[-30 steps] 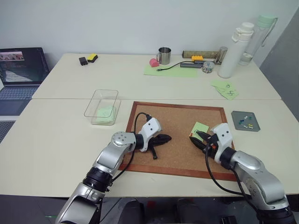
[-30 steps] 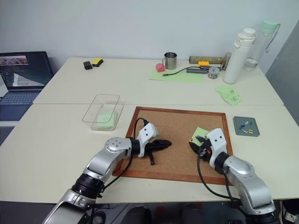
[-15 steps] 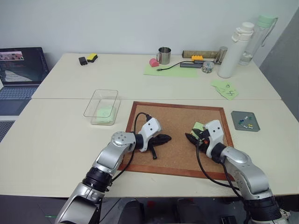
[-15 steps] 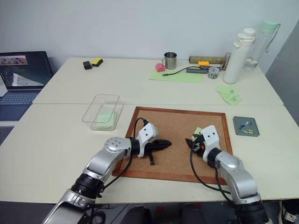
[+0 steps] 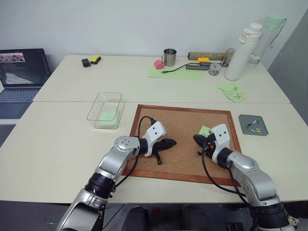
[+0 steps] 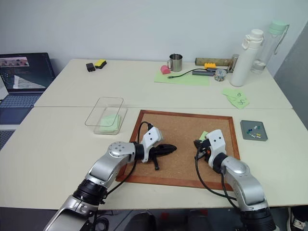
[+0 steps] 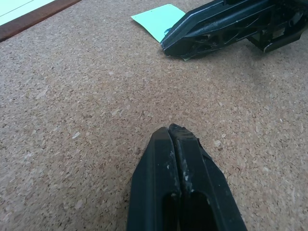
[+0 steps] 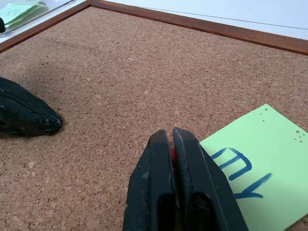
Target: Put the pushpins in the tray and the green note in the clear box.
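On the cork board (image 5: pixel 183 120) lies the green note (image 5: pixel 204 130), pale green with blue handwriting (image 8: pixel 250 178). My right gripper (image 5: pixel 196 138) rests at the note's near-left edge. It is shut, and a sliver of red, seemingly a pushpin, shows between its fingers (image 8: pixel 163 159). My left gripper (image 5: pixel 173 142) is shut and empty on the bare cork at mid-board, pointing toward the right one. The grey tray (image 5: pixel 243 118) sits to the right of the board with several pushpins (image 5: pixel 251 126) in it. Left of the board stands the clear box (image 5: pixel 96 103), with a green slip inside.
A laptop (image 5: pixel 21 67) sits at the far left. Along the back are a metal cup (image 5: pixel 169 57), a large green sheet (image 5: pixel 175 72), a white bottle (image 5: pixel 238 53) and a cluster of scribbled green notes (image 5: pixel 232 92).
My right gripper's fingers, open a moment ago, have closed at the note's edge. The left arm has not moved.
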Tool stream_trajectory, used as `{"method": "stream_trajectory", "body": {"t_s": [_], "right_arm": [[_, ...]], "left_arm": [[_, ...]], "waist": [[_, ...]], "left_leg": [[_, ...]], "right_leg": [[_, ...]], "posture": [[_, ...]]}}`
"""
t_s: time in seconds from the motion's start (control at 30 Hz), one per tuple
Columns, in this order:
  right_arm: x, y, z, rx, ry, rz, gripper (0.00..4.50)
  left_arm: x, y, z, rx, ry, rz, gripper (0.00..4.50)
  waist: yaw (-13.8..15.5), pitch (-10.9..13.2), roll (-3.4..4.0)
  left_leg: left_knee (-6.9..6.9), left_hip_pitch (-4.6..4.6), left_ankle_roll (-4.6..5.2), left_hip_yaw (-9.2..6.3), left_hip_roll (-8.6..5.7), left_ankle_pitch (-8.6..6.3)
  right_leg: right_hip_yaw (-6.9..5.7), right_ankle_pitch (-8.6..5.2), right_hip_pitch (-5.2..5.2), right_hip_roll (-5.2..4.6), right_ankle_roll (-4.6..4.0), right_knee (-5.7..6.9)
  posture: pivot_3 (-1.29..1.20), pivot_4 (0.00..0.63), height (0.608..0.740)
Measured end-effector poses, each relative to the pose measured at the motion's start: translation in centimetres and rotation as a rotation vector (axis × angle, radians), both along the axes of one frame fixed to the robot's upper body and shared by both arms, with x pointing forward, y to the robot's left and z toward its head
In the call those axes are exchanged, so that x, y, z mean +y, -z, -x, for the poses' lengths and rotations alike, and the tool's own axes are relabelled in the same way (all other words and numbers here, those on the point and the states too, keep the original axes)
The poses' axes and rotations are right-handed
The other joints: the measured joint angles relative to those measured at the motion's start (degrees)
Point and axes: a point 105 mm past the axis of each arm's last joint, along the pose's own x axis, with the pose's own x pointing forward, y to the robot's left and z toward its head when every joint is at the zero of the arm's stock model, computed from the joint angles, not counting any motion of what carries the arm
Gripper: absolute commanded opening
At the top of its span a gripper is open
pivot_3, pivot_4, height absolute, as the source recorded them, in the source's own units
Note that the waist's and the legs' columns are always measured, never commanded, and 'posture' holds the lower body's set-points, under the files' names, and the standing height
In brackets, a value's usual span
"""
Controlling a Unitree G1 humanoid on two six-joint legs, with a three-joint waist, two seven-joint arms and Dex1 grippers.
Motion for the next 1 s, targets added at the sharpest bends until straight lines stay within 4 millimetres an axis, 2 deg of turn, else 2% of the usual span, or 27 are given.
{"method": "stream_trajectory", "body": {"t_s": [0.13, 0.17, 0.3, 0.37, 0.5, 0.6, 0.67, 0.77, 0.93, 1.0], "right_arm": [[-0.1, -0.3, 0.2, -0.006, 0.003, -0.027, 0.06], [-0.1, -0.9, 0.2, -0.026, 0.003, -0.033, 0.06], [0.3, -5.4, 0.1, -0.197, -0.034, -0.027, 0.06], [0.2, -5.7, 0.4, -0.218, -0.062, 0.035, 0.06], [-0.6, -4.2, 0.9, -0.214, -0.134, 0.237, 0.00], [-0.8, -4.2, 1.2, -0.248, -0.192, 0.345, 0.00], [-0.9, -4.3, 1.4, -0.273, -0.227, 0.402, 0.00], [-0.9, -4.5, 1.9, -0.323, -0.303, 0.498, 0.00], [-0.6, -5.0, 2.3, -0.388, -0.380, 0.576, 0.00], [-0.2, -5.3, 2.6, -0.427, -0.417, 0.595, 0.00]], "left_arm": [[0.0, -0.1, 0.0, -0.002, 0.001, 0.001, 0.00], [0.0, -0.1, 0.0, -0.002, 0.000, 0.001, 0.00], [0.0, 0.0, 0.0, 0.001, 0.000, 0.000, 0.00], [0.0, 0.0, 0.1, 0.006, 0.000, 0.007, 0.00], [0.0, -0.3, 0.1, 0.109, -0.024, 0.104, 0.64], [-0.2, -0.8, 0.1, 0.249, -0.062, 0.221, 1.27], [-0.3, -1.6, -0.3, 0.304, -0.085, 0.294, 1.63], [-0.7, -4.1, -1.0, 0.391, -0.102, 0.440, 2.20], [-1.4, -5.7, -1.1, 0.498, -0.093, 0.555, 3.15], [-1.7, -6.3, -1.0, 0.531, -0.072, 0.575, 3.15]], "waist": [[0.04, 0.01, 0.00], [0.03, 0.02, 0.01], [0.02, -0.01, -0.03], [0.06, -0.03, -0.07], [0.04, 0.01, -0.07], [0.08, 0.07, -0.11], [0.17, 0.11, -0.13], [0.32, 0.14, -0.20], [0.35, 0.18, -0.26], [0.34, 0.18, -0.26]], "left_leg": [[0.00, -0.08, 0.00, 0.01, 0.00, 0.00], [0.00, -0.10, 0.00, 0.03, 0.00, 0.00], [0.00, -0.06, 0.00, 0.00, 0.00, 0.00], [0.00, -0.06, 0.00, 0.00, -0.01, 0.00], [0.00, -0.10, 0.00, 0.05, -0.02, 0.00], [0.12, -0.26, 0.00, -0.04, -0.02, 0.00], [0.23, -0.39, 0.00, -0.13, -0.03, 0.00], [0.29, -0.50, 0.00, -0.19, -0.05, 0.00], [0.30, -0.51, -0.01, -0.23, -0.04, 0.01], [0.30, -0.50, -0.01, -0.24, -0.05, 0.01]], "right_leg": [[0.00, 0.00, -0.09, 0.00, 0.00, 0.00], [0.00, 0.00, -0.12, 0.00, 0.00, 0.01], [-0.02, 0.00, -0.07, 0.00, 0.00, 0.01], [-0.02, 0.00, -0.06, 0.00, 0.00, -0.01], [-0.03, 0.00, -0.14, 0.02, 0.00, -0.01], [-0.09, 0.00, -0.21, 0.03, 0.01, 0.01], [-0.13, 0.00, -0.26, 0.03, 0.00, 0.01], [-0.18, 0.00, -0.30, -0.01, 0.01, 0.00], [-0.21, 0.00, -0.29, -0.01, 0.01, 0.00], [-0.22, 0.00, -0.29, -0.01, 0.01, 0.01]], "posture": [[0.00, 0.150, 0.740], [0.00, 0.150, 0.740], [0.00, 0.150, 0.740], [0.00, 0.150, 0.740], [0.00, 0.150, 0.740], [0.00, 0.150, 0.740], [0.00, 0.150, 0.740], [0.00, 0.150, 0.740], [0.00, 0.150, 0.740], [0.00, 0.150, 0.740]]}}
